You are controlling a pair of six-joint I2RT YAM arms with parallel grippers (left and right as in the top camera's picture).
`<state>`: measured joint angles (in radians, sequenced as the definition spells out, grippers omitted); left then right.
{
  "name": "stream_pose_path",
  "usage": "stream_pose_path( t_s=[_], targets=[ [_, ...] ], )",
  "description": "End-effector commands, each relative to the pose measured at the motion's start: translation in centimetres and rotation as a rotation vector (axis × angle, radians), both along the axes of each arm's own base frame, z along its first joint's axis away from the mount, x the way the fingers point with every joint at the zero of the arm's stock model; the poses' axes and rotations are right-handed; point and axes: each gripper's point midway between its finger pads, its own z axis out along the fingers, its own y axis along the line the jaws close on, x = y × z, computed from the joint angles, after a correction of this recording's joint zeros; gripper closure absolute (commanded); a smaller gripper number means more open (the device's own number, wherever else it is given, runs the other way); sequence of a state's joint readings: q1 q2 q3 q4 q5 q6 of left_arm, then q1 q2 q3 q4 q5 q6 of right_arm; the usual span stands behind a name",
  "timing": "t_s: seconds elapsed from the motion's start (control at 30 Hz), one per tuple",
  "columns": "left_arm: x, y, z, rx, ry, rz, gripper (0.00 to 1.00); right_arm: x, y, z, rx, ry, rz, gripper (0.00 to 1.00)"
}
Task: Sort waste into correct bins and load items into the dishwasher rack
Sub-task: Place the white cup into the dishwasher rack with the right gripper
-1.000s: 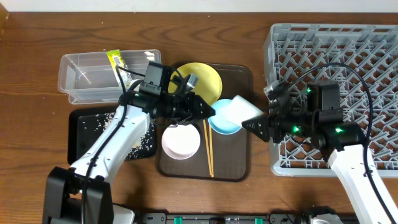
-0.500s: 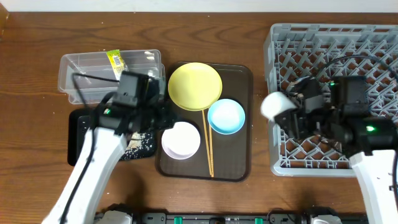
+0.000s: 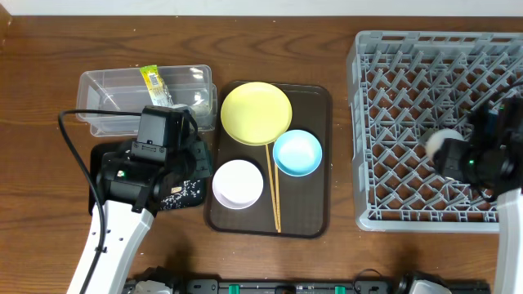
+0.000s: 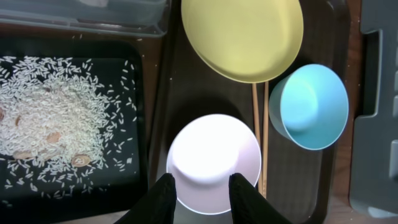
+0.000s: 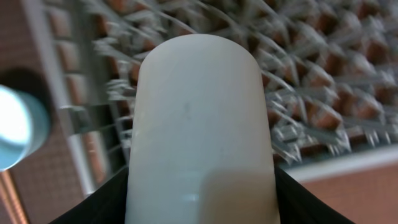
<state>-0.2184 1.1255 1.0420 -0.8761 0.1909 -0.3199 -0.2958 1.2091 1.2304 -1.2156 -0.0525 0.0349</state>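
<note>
Now right gripper (image 5: 199,208) holds a pale cup (image 5: 199,112) over the rack (image 3: 409,82), frame right; left gripper (image 4: 202,198) hangs open, empty.

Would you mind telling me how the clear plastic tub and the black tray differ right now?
The clear tub is see-through and tall-walled; the black tray is opaque and shallow. The tub holds a yellow-green wrapper; the tray holds scattered rice. Both are rectangular, left of the brown serving tray.
</note>
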Motion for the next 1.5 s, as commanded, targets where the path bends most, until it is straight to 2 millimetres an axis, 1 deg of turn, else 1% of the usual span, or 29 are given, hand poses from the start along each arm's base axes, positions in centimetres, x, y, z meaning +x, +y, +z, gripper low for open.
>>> stream_pose_path(
  t_s=[0.0,0.17,0.3,0.37,0.4,0.47,0.5,0.57,0.67,0.7,0.83,0.9,0.97,1.03,1.1,1.13,1.17,1.2,1.27,1.37,1.47],
  targets=[
    [0.1,0.5,0.2,0.026,-0.01,0.006,0.68,-0.3,-2.9,-1.0,-0.008,0.061,-0.125,0.99],
    [0.0,0.6,0.2,0.026,-0.006,0.006,0.68,-0.6,-5.0,-3.0,0.021,0.136,-0.2,0.99],
    [0.0,0.6,0.2,0.027,-0.005,0.006,0.68,-0.8,-6.0,-4.8,0.049,0.201,-0.234,0.97],
    [0.0,0.6,0.2,0.027,-0.005,0.006,0.68,-0.7,-6.3,-5.7,0.062,0.229,-0.242,0.94],
    [0.0,0.6,0.2,0.027,-0.005,0.006,0.68,-0.7,-6.3,-6.1,0.068,0.244,-0.242,0.9],
    [0.0,0.6,0.2,0.027,-0.005,0.006,0.68,-0.6,-6.4,-7.0,0.08,0.275,-0.241,0.74],
    [0.0,0.6,0.2,0.027,-0.005,0.006,0.68,-0.6,-6.4,-7.4,0.087,0.29,-0.24,0.59],
    [0.0,0.6,0.2,0.027,-0.003,0.006,0.67,-0.5,-6.2,-8.0,0.103,0.306,-0.238,0.36],
    [-0.1,0.6,0.1,0.028,0.003,0.006,0.59,0.0,-5.6,-8.3,0.147,0.3,-0.228,0.04],
    [-0.1,0.6,0.1,0.029,0.003,0.006,0.59,0.2,-5.4,-8.3,0.162,0.288,-0.224,0.01],
    [-0.5,0.7,-0.1,0.032,0.019,0.006,0.54,1.0,-4.5,-8.0,0.219,0.253,-0.209,0.01],
    [-0.8,0.8,-0.3,0.039,0.035,0.007,0.51,1.2,-4.3,-7.5,0.228,0.232,-0.204,0.01],
    [-1.2,1.1,-0.6,0.052,0.051,0.012,0.5,1.6,-4.1,-6.6,0.233,0.198,-0.197,0.01],
    [-1.5,1.7,-0.9,0.084,0.069,0.026,0.49,2.3,-3.6,-4.9,0.252,0.133,-0.181,0.01],
    [-2.0,2.3,-1.3,0.118,0.096,0.038,0.48,3.3,-2.6,-2.7,0.289,0.043,-0.137,0.02],
    [-2.3,2.6,-1.6,0.134,0.114,0.043,0.47,4.1,-1.6,-1.2,0.314,-0.025,-0.083,0.03],
    [-2.5,2.9,-1.8,0.147,0.129,0.048,0.46,4.6,-0.7,-0.1,0.333,-0.072,-0.038,0.04],
    [-2.8,3.1,-2.1,0.162,0.148,0.054,0.45,5.4,0.8,1.5,0.359,-0.146,0.039,0.05],
    [-3.2,3.3,-2.5,0.174,0.178,0.055,0.44,6.0,3.2,3.6,0.375,-0.238,0.162,0.06],
    [-3.6,3.4,-3.2,0.183,0.226,0.059,0.44,6.5,6.7,5.5,0.351,-0.305,0.302,0.06],
    [-3.8,3.4,-3.9,0.185,0.267,0.075,0.44,6.9,10.8,6.0,0.333,-0.324,0.451,0.06]
  ],
)
